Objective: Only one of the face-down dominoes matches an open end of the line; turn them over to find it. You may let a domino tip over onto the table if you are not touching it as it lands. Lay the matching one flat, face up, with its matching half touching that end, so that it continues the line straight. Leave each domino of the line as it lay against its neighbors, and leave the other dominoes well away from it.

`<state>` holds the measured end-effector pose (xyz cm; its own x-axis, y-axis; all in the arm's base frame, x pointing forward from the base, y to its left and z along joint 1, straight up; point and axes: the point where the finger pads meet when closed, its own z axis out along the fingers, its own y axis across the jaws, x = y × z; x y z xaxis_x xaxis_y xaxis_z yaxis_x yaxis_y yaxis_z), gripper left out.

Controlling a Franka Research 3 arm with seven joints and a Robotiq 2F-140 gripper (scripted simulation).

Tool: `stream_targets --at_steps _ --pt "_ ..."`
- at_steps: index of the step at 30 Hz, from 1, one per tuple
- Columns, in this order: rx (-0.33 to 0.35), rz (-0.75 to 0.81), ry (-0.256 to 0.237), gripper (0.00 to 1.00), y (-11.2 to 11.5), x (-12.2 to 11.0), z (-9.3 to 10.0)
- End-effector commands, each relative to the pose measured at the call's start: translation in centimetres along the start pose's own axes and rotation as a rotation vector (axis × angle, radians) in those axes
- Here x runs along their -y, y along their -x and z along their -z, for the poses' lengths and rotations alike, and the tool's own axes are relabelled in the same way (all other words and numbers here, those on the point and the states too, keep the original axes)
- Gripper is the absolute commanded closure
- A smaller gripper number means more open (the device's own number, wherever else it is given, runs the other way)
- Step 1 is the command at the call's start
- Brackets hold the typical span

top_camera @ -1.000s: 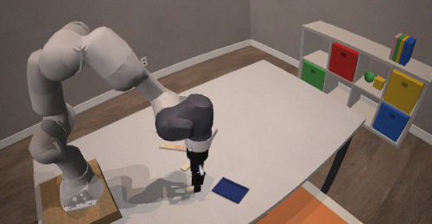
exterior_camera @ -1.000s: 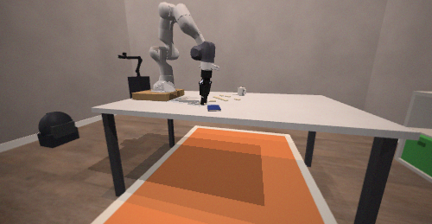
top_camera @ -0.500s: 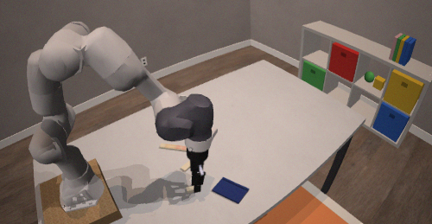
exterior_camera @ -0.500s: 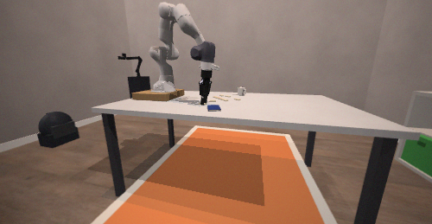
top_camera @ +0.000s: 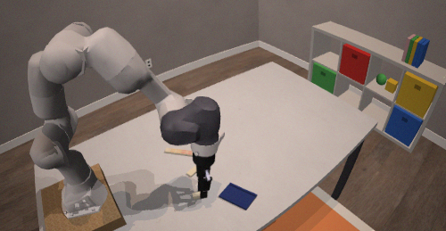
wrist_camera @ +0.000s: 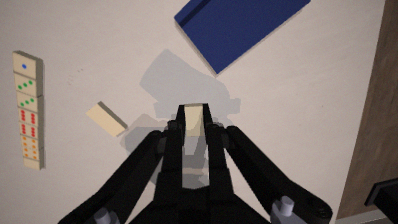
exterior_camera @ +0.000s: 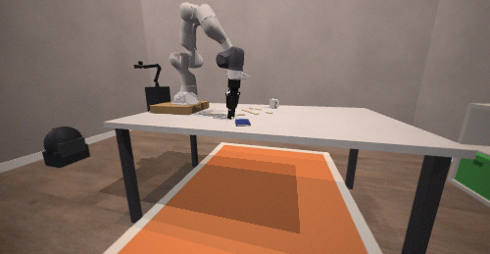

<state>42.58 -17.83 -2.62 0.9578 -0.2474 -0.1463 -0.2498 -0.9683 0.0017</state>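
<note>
My gripper (wrist_camera: 194,112) (top_camera: 202,193) (exterior_camera: 229,116) is shut on a plain cream face-down domino (wrist_camera: 194,117) and stands down at the table top. The line of face-up dominoes (wrist_camera: 29,115) (top_camera: 177,152) lies at the left of the wrist view; one end half has a single blue pip, the other has orange pips. A second face-down domino (wrist_camera: 106,119) (top_camera: 192,171) lies slanted on the table between the line and my fingers, apart from both.
A blue book (wrist_camera: 240,27) (top_camera: 237,195) (exterior_camera: 242,122) lies flat just beyond the gripper. The table's front edge (wrist_camera: 372,115) is close on the right in the wrist view. A white mug (exterior_camera: 274,103) stands farther back. A shelf (top_camera: 375,82) stands off the table.
</note>
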Motion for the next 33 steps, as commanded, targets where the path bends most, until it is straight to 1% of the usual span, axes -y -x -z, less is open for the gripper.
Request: stream_targets --at_steps 1,6,8,19,23,25,29,33 --pt "-0.001 -0.002 0.002 0.78 0.0 -0.1 0.6" --pt "-0.001 -0.002 0.002 0.78 0.3 -0.1 2.5" --pt "-0.001 -0.002 0.002 0.78 0.3 -0.1 2.5" --pt "-0.001 -0.002 0.002 0.78 1.2 -0.1 8.9" --pt "-0.001 -0.002 0.002 0.78 1.5 -0.1 10.6" --pt "-0.001 -0.002 0.002 0.78 1.5 -0.1 10.6" --pt "-0.001 -0.002 0.002 0.78 1.6 0.0 11.6" --pt "-0.001 -0.002 0.002 0.78 1.6 0.0 11.7"
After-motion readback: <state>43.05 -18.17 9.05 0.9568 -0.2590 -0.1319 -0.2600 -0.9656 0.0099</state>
